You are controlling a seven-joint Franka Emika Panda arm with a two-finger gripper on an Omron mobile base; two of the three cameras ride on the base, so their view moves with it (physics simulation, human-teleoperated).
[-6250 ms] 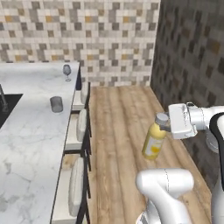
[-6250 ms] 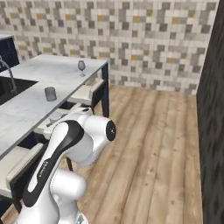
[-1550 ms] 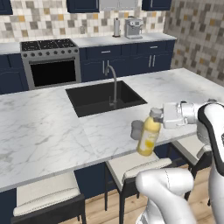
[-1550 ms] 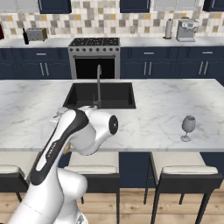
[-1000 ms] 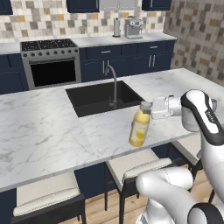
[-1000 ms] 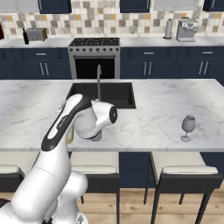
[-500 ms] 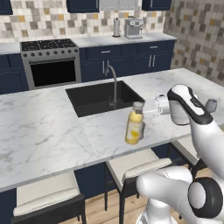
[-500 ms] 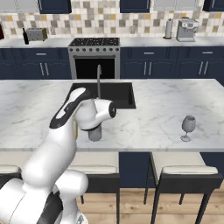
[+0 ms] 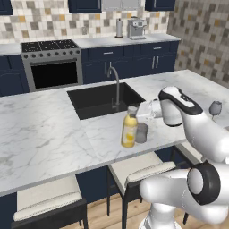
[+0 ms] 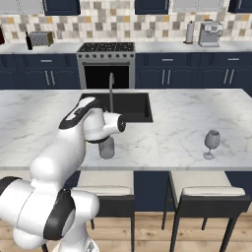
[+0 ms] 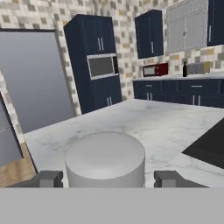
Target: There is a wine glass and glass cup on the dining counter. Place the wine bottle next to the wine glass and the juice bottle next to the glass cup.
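Observation:
The yellow juice bottle [image 9: 129,132] stands slightly tilted at the dining counter [image 9: 49,134], just left of the grey glass cup [image 9: 142,133]; whether it rests on the marble I cannot tell. My gripper [image 9: 133,110] is shut on its grey-white cap [image 11: 105,158], one fingertip on each side [image 11: 47,178]. From the right base view the glass cup [image 10: 107,147] sits below my hand. The wine glass [image 10: 211,141] stands alone near the counter's front right edge [image 9: 215,108]. The dark wine bottle [image 10: 28,41] stands on the far wall counter beside a toaster.
A black sink [image 9: 105,99] with a curved faucet [image 9: 115,82] lies just behind the bottle. White stools [image 10: 202,192] are tucked under the counter's near edge. A stove [image 10: 108,64] and a coffee machine [image 10: 208,33] line the back wall.
My hand has carried the juice bottle leftward and a little lower over the counter, bringing it close beside the glass cup. The grip has stayed the same.

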